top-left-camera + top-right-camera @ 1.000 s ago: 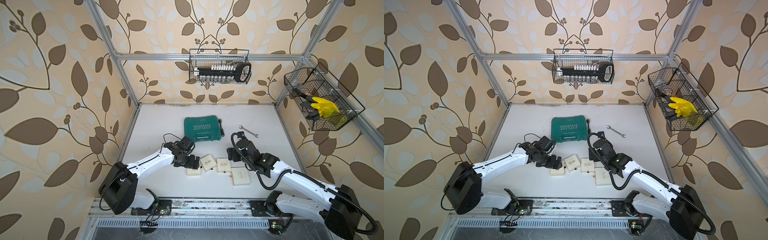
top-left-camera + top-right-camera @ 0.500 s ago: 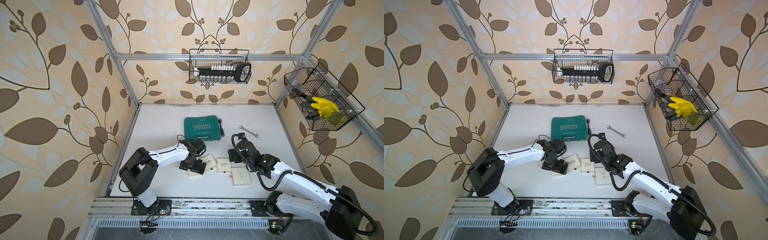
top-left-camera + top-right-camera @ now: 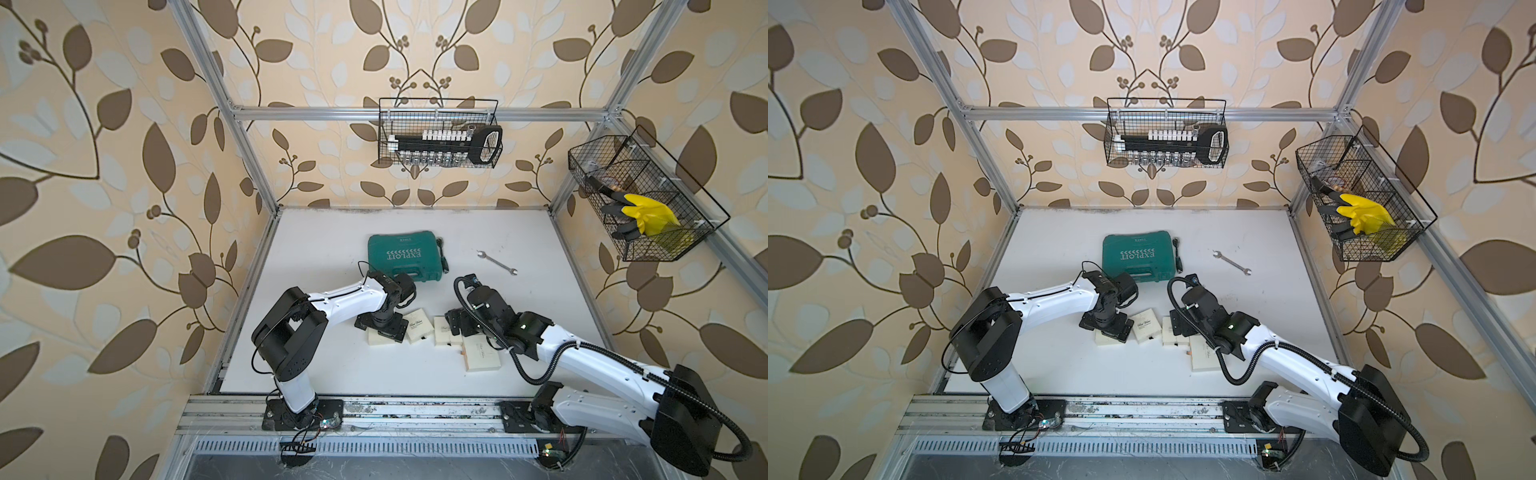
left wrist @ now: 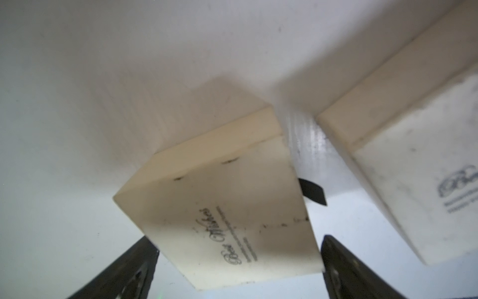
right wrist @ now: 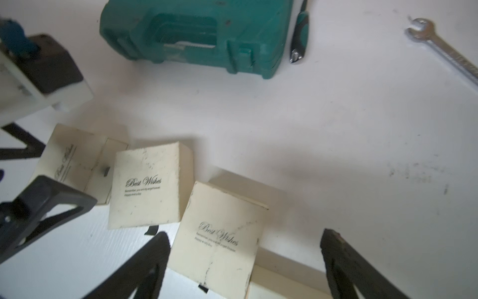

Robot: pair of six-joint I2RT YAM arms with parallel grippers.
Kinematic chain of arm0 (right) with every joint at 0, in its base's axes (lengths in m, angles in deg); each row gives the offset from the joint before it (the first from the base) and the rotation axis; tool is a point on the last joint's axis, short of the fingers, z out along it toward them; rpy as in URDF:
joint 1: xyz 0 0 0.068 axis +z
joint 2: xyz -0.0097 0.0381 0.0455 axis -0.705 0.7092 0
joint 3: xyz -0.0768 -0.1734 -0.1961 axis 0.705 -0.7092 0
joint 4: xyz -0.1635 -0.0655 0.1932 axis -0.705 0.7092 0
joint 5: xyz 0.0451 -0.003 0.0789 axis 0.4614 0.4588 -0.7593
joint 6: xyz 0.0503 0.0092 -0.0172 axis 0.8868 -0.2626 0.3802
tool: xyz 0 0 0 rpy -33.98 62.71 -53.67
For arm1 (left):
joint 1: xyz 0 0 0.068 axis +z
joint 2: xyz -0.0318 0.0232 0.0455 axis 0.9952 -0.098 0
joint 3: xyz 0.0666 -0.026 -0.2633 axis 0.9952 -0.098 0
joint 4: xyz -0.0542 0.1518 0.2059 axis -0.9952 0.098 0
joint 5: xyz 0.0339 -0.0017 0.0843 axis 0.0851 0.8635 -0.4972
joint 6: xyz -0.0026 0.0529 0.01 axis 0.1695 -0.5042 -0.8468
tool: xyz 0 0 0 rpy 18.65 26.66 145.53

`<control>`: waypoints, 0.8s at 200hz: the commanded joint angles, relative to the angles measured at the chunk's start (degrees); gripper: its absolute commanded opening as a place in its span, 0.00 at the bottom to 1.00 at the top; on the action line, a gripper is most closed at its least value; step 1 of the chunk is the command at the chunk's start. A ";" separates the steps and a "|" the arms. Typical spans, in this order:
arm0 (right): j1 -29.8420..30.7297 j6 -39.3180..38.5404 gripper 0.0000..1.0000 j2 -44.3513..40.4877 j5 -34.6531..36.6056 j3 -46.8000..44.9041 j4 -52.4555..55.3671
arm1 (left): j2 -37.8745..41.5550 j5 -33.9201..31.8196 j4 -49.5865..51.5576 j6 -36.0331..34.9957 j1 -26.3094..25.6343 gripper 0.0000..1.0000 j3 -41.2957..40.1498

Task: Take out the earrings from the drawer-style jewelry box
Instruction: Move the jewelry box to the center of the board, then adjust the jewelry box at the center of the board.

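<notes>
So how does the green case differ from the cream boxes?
The case is teal with white EXPLOIT lettering; the boxes are cream with dark Best Wishes script. The case is one large piece; the boxes are several, each far smaller. The case lies farther back; the boxes sit nearer the front. All lie flat on the table.

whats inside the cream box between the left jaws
Nothing inside shows. The cream box looks shut: only its printed top, one side wall and a black pull tab at its edge are visible. Whatever lies within is hidden by its cover.
</notes>
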 commanded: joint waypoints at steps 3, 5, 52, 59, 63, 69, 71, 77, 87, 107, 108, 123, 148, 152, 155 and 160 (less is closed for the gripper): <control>3.63 -2.97 0.93 4.35 -3.24 3.88 -1.06 | 4.88 1.31 1.86 -0.66 2.76 0.99 0.46; 3.89 -3.02 0.94 4.80 -3.25 4.22 -1.02 | 5.39 1.88 1.66 -0.57 3.07 0.99 0.33; 11.21 -5.31 0.94 13.02 2.13 10.53 -1.09 | 19.25 14.77 -4.28 4.25 14.01 0.99 -5.80; 11.54 -5.28 0.94 14.35 2.27 11.43 -1.07 | 20.09 15.56 -4.43 4.79 15.11 0.99 -6.25; 11.69 -5.27 0.95 15.24 2.48 11.96 -1.08 | 20.27 15.85 -4.30 5.13 15.73 0.99 -6.37; 12.00 -5.34 0.95 16.49 2.80 12.81 -1.00 | 20.40 16.23 -3.97 5.61 16.75 0.99 -6.49; 12.05 -5.39 0.95 16.91 2.92 13.05 -1.03 | 20.39 16.44 -3.88 5.79 17.11 0.99 -6.61; 12.36 -5.70 0.95 18.04 3.13 13.95 -0.86 | 20.39 17.03 -3.82 6.31 18.21 0.99 -7.03; 12.91 -6.04 0.95 19.93 3.73 15.28 -0.54 | 20.30 18.16 -4.06 6.98 19.88 0.99 -7.84; 13.65 -6.50 0.96 23.39 4.99 17.62 0.52 | 20.27 18.97 -4.78 7.19 21.35 0.99 -9.09; 13.66 -6.45 0.96 23.57 5.02 17.72 0.60 | 20.20 19.00 -4.83 7.17 21.36 0.99 -9.12; 14.00 -6.17 0.97 25.74 5.49 18.67 1.19 | 19.74 19.00 -4.06 6.48 21.36 0.99 -8.97; 14.34 -5.49 0.97 28.60 6.02 19.31 1.60 | 19.42 17.93 -3.11 5.51 21.36 0.99 -9.46; 14.44 -5.30 0.97 29.03 6.28 19.31 1.70 | 19.35 18.23 -3.12 5.39 21.36 0.99 -9.74; 14.46 -5.04 0.97 29.20 6.61 19.31 1.74 | 19.26 18.39 -3.12 5.31 21.35 0.99 -9.91; 14.44 -4.53 0.97 29.51 7.10 19.16 1.87 | 19.06 18.77 -3.12 5.24 21.35 0.99 -10.08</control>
